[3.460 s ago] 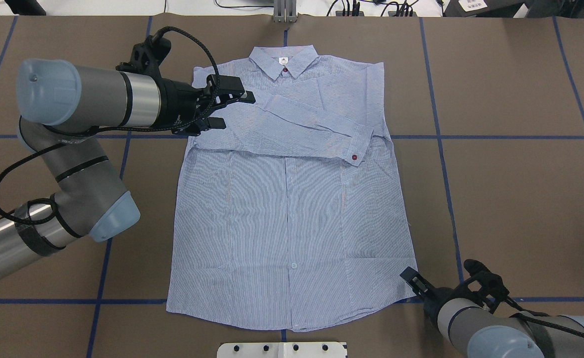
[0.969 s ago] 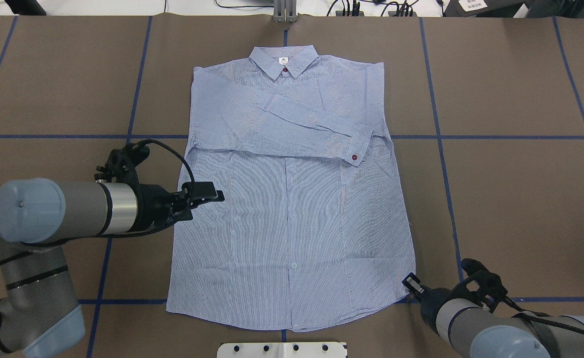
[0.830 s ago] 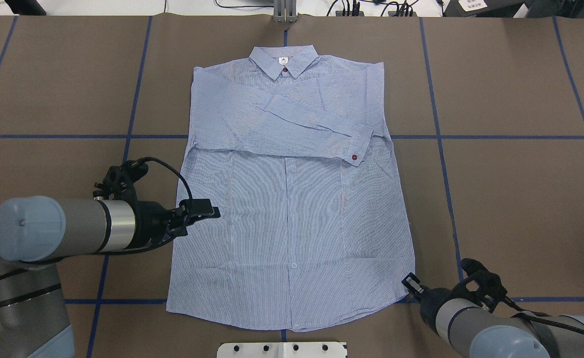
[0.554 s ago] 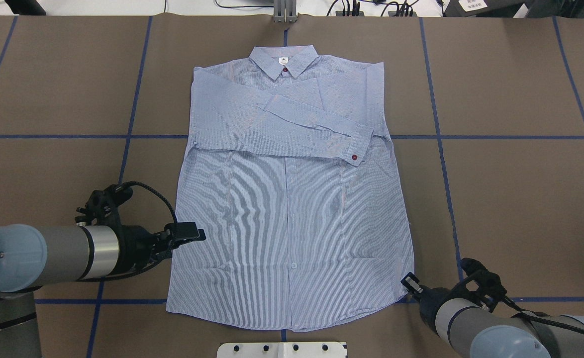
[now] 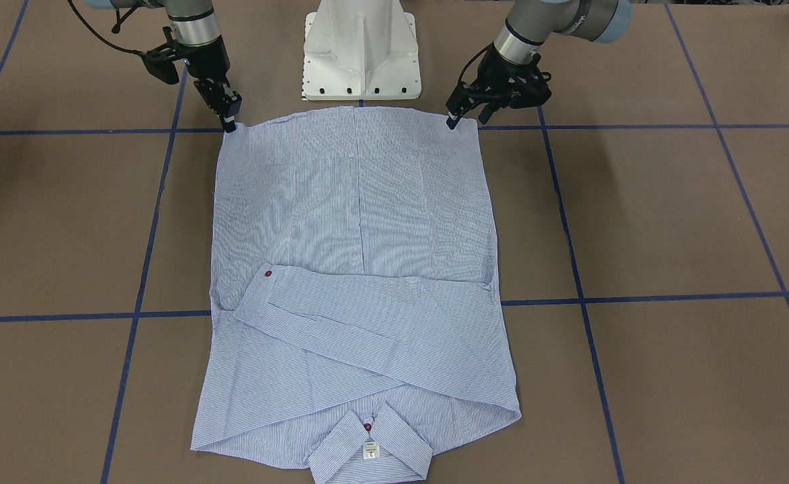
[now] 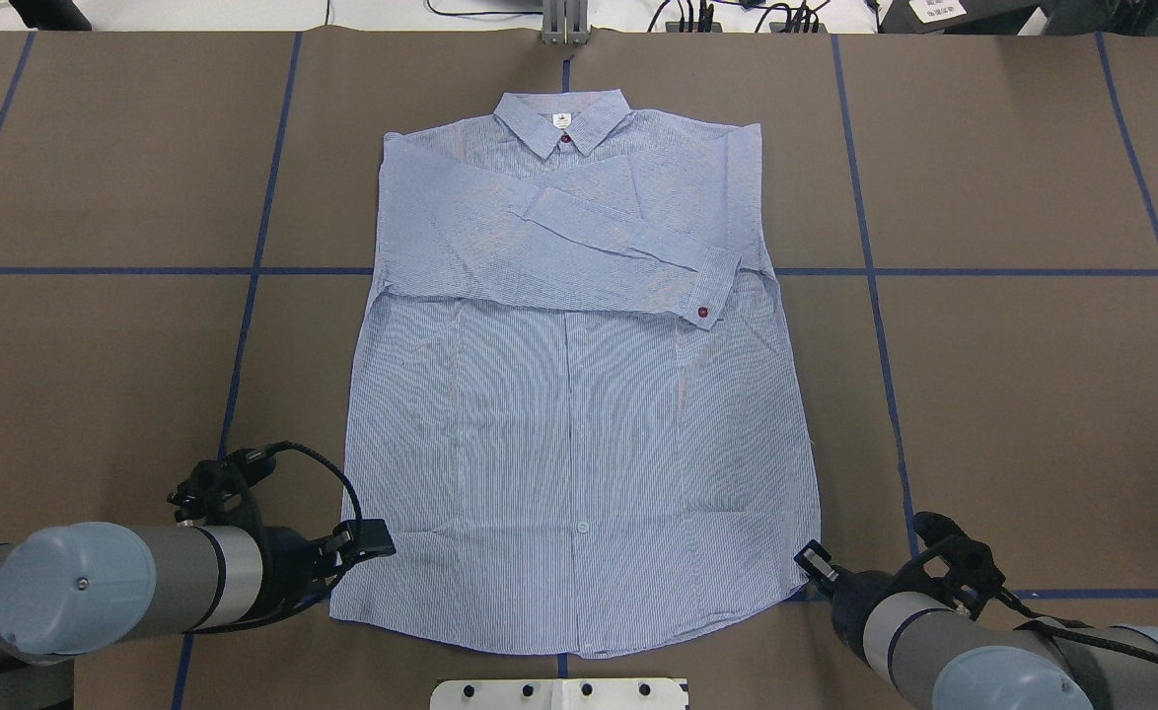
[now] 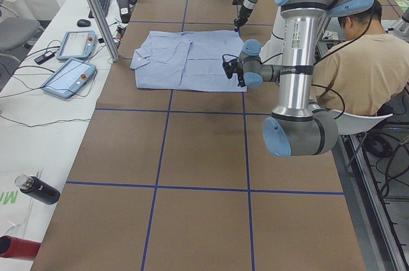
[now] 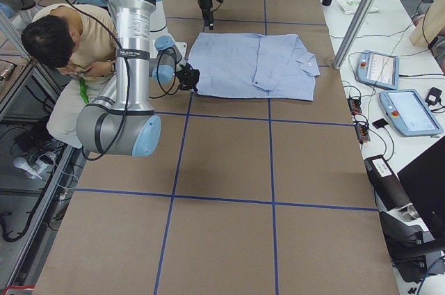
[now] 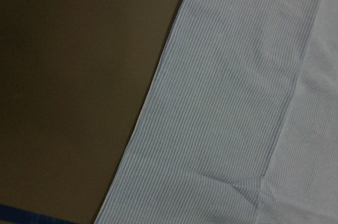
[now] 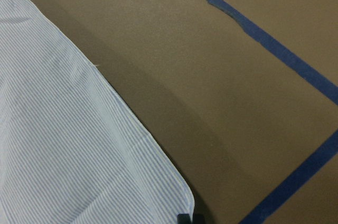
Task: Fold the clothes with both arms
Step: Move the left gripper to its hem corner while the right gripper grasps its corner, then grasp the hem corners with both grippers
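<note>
Lower left, the left gripper (image 6: pixel 370 540) has dropped from shoulder to hem corner, fingers seemingly parted. The shirt (image 6: pixel 579 414) lies flat mid-frame. Lower right, the right gripper (image 6: pixel 812 560) sits at the other corner, finger spread unclear; a hem lift likely follows.

Striped blue shirt (image 6: pixel 579 424) — flat, sleeves folded

**Around the table**

Blue tape lines (image 6: pixel 983 271) cross the brown table (image 6: pixel 1033 394). A white pedestal (image 5: pixel 361 47) stands at the middle of one long edge of the table, and a seated person (image 7: pixel 370 66) in a beige top is just behind that edge. Along the opposite edge lie two pendants (image 7: pixel 69 77), a keyboard (image 7: pixel 104 1), a mouse (image 7: pixel 84 23) and a black bottle (image 7: pixel 37 189). A metal post (image 7: pixel 96 12) rises there.
</note>
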Motion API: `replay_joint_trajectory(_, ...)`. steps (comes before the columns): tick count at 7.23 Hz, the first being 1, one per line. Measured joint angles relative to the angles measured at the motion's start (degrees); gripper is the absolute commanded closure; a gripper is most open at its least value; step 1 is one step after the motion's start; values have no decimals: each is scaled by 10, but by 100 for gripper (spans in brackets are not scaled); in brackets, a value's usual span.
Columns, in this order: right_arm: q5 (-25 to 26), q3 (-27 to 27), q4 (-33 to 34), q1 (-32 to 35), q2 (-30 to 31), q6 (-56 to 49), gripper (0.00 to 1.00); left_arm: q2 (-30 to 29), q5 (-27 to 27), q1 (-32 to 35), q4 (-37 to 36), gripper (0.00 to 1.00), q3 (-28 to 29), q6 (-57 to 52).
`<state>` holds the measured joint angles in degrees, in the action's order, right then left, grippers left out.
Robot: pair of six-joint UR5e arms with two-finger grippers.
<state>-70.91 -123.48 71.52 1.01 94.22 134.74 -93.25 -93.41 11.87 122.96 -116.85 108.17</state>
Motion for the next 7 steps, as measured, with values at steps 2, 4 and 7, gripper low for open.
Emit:
replay_joint_trajectory(2,1,0,0,0,-1,0,100,2,1,-11,-7,14,12,6)
replay_joint_trajectory(4,1,0,-1,0,-1,1,100,1,1,-14,-30,15,16,7)
replay_joint_trajectory(7,1,1,0,-1,-1,1,100,0,1,-21,-45,19,18,8)
